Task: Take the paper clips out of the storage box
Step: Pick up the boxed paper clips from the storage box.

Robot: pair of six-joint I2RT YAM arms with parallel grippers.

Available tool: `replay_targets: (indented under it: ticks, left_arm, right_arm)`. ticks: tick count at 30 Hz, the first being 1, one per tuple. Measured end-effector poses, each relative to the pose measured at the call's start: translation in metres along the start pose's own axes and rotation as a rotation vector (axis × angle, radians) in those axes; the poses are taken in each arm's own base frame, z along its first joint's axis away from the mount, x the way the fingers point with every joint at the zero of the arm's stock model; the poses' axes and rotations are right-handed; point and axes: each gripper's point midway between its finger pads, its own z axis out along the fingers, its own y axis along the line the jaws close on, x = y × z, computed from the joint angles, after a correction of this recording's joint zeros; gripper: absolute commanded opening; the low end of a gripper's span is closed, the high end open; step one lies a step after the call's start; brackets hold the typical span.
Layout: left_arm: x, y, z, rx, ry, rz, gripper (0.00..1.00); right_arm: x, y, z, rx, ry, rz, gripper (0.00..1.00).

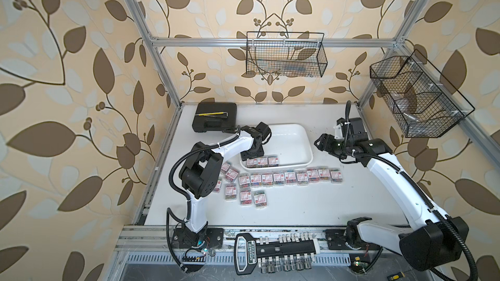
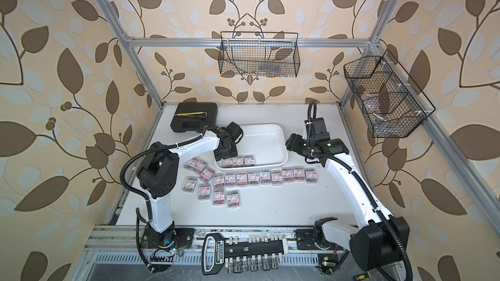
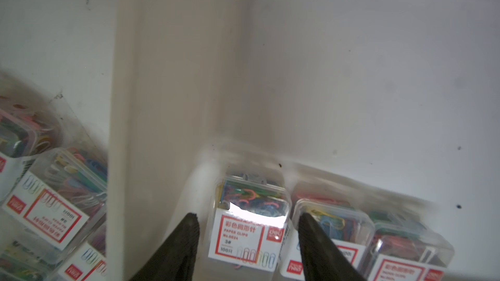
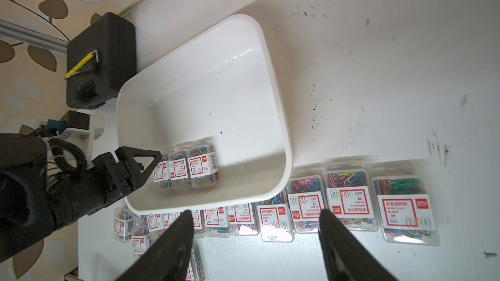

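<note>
Spread black fingers of the left gripper flank, without gripping, the end one of three packs of paper clips lying in the storage box. Other packs line the tabletop beside it. Right gripper hangs open, empty.

Both top views look from high above the 6 o'clock edge of the table, tilted down toward 12 o'clock; being twin eyes, they share nearly the whole scene. The left wrist camera sits very close over the storage box, looking past the left gripper at the paper clips (somewhat blurred). The right wrist camera hangs farther off at 3 o'clock, facing 9 o'clock, and shares that same box corner with it.
</note>
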Motion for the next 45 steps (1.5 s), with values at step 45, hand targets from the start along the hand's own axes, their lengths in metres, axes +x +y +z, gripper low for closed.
replay_targets:
  ticks: [45]
  left_arm:
    - [-0.009,-0.006,-0.102,0.099,-0.104,0.046,0.49]
  right_arm:
    - [0.001,-0.008,-0.003,0.037,-0.012,0.005,0.73]
